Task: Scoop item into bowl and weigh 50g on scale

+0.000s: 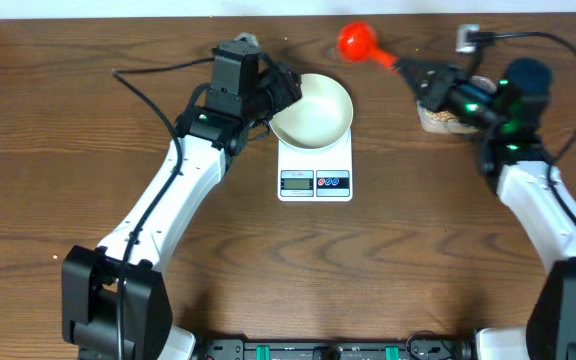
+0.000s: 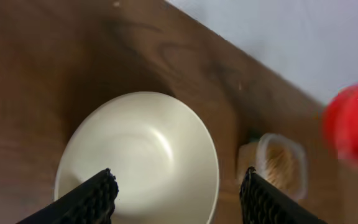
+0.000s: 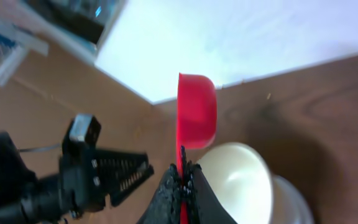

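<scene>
The white bowl (image 1: 316, 112) sits on the far part of the white scale (image 1: 315, 182), and its inside looks bare in the left wrist view (image 2: 142, 146). My left gripper (image 1: 288, 90) is open at the bowl's left rim; in the left wrist view (image 2: 176, 180) one finger is over the bowl and one outside it. My right gripper (image 1: 418, 72) is shut on the handle of a red scoop (image 1: 356, 42), held in the air right of and beyond the bowl. The right wrist view shows the scoop (image 3: 196, 112), the bowl (image 3: 235, 180) and the shut fingers (image 3: 183, 177). Pale-tan beans (image 1: 438, 120) lie in a clear tub.
The clear tub (image 2: 281, 165) stands right of the scale, partly under my right arm. A blue round part (image 1: 528, 72) and a small white block (image 1: 468, 38) sit on my right arm. Cables run along my two arms.
</scene>
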